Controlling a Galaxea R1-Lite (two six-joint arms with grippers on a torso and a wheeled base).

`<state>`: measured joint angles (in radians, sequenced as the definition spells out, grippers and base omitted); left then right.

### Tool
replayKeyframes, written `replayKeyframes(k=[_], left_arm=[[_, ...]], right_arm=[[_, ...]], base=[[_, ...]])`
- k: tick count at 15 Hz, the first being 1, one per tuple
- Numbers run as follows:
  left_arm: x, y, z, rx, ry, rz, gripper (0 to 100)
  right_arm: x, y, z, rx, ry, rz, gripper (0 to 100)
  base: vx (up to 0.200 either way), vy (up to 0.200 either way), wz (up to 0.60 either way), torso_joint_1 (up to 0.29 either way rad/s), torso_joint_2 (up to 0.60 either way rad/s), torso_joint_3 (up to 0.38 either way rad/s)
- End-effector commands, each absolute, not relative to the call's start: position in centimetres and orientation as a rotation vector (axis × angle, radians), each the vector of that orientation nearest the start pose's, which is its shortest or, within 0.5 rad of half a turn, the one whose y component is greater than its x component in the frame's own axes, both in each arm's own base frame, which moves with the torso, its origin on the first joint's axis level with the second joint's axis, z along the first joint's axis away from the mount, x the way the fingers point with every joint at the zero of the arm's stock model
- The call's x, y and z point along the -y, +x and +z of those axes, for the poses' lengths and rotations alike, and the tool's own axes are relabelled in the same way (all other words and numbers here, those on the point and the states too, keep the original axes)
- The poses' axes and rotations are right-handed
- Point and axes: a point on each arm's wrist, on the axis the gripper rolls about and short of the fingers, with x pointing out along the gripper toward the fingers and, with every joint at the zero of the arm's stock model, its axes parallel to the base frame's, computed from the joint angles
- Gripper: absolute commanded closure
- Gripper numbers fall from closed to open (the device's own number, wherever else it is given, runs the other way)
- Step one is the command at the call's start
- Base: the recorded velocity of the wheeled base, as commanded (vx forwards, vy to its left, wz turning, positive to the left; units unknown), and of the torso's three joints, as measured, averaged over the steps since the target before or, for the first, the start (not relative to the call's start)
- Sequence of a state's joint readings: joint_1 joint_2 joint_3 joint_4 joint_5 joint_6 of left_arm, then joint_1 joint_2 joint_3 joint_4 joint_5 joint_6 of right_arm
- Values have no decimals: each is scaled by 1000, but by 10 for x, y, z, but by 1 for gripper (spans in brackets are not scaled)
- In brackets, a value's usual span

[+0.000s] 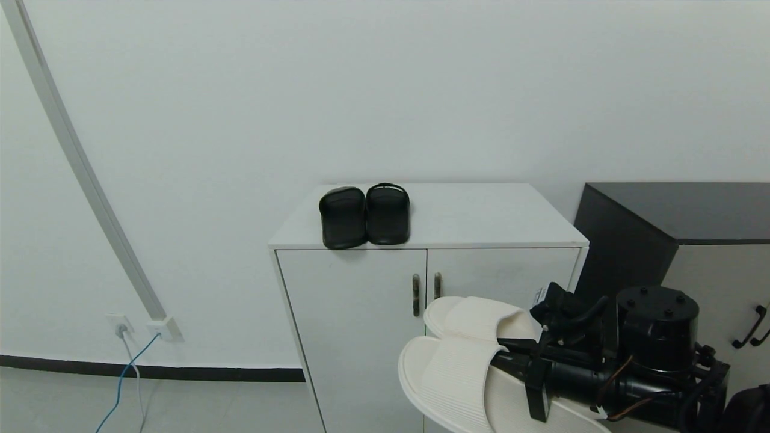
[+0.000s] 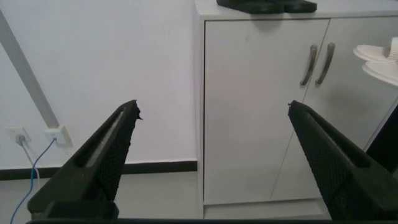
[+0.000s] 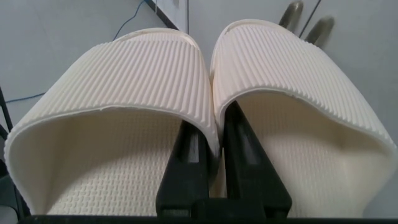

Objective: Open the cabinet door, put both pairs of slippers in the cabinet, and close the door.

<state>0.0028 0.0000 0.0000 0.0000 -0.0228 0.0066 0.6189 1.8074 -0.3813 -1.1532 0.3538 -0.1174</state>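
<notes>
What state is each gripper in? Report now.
Left gripper: open, empty.
Right gripper: shut, holding the white slippers.

White cabinet (image 1: 481, 216), doors (image 1: 352, 313) shut, black slippers (image 1: 364, 215) side by side on top, apparently touching

This is a bare, office-like test room rather than a lived-in home. A grey cable duct (image 1: 78, 162) slants down a plain white wall (image 1: 385, 90) to wall sockets (image 1: 163, 329), where a blue cable (image 1: 122, 376) hangs. A black skirting strip (image 1: 180, 373) meets the grey floor (image 1: 180, 409). A white two-door cabinet (image 1: 355, 325) stands just beside a dark-topped cabinet (image 1: 680, 210).
</notes>
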Motion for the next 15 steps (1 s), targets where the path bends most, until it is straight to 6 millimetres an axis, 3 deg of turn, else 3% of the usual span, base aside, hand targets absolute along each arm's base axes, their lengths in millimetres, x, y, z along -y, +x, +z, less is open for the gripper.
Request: replayKeyframes(k=[1, 15], left_arm=[[1, -23, 76, -1, 6, -20, 0], [1, -23, 76, -1, 6, -20, 0]], right_arm=[[-163, 215, 99, -235, -147, 985, 100], [-163, 206, 96, -218, -147, 1003, 100]], base=[[0, 0, 0, -207, 520, 330], [0, 0, 0, -152, 485, 330]])
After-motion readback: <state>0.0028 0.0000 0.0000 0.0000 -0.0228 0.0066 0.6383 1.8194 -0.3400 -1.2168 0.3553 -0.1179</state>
